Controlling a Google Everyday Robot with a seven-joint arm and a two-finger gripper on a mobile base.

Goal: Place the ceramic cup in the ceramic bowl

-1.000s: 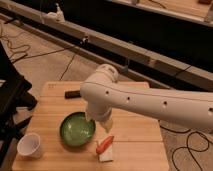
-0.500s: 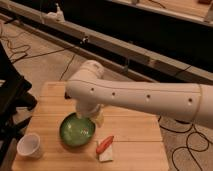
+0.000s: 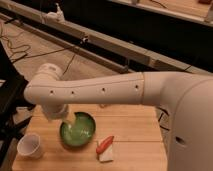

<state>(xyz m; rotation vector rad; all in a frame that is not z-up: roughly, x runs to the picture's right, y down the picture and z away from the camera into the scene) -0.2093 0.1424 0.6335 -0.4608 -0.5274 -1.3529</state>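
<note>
Leftward the arm has swung since half a second ago, its wrist now past the left rim of the ceramic bowl (image 3: 82, 132). In the camera view, the gripper (image 3: 62, 119) hangs over the bowl's upper-left edge, probably heading for the ceramic cup (image 3: 30, 146), which stands upright, untouched, left of the bowl. The gripper is partly open; whether it holds anything, I cannot tell. A white packet (image 3: 105, 151) lies right of the bowl, out of the way.
</note>
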